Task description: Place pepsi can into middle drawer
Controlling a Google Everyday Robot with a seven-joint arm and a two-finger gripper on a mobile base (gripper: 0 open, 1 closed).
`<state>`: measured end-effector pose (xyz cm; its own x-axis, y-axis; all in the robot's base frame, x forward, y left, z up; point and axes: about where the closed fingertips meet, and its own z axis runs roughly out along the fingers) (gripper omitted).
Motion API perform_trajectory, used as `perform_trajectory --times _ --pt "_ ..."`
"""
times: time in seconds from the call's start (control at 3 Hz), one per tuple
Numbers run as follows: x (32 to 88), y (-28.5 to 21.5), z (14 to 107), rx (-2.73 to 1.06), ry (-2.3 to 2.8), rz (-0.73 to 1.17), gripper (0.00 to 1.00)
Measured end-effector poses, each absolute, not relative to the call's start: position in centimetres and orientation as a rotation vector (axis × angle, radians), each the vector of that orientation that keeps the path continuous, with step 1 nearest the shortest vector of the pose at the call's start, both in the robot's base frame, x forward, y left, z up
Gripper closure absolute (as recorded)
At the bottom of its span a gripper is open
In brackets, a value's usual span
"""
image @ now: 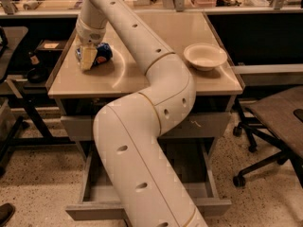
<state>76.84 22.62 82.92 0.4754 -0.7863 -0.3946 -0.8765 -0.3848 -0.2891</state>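
**Can at the table's left side, open drawer far below**

The gripper point(87, 60) is down on the table point(71, 82), close to its left edge. The pepsi can point(103, 52) lies on its side at the gripper, partly hidden behind it. From this angle I cannot tell whether the gripper is spread, pressed together or already pinching the can.

The likeliest trouble starts there. A can on its side rolls easily, so an off-centre squeeze could push it away to the right. A weak hold could also let it slip during the long carry.

The middle drawer point(102, 192) is pulled out well below the gripper and to its right, nearer the camera. The arm's own lower section covers much of the tray. To get down there the gripper must clear the table's front edge and the scuffed drawer front point(210, 124) above the open drawer, and the can could strike either one.

The bowl point(205, 56) sits well to the gripper's right, apart from the arm.

The arm rises from the bottom of the view across the open drawer and bends sharply over the table's front edge. It then stretches up and left to a wrist pointing down at the can.
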Motion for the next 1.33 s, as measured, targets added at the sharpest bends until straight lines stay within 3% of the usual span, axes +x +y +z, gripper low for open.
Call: perform_trajectory --times 1.0,1.33 --pt "76.8 20.6 87.5 -2.13 1.457 0.233 1.0" --pt "73.8 19.5 89.2 -2.112 1.499 0.227 1.0"
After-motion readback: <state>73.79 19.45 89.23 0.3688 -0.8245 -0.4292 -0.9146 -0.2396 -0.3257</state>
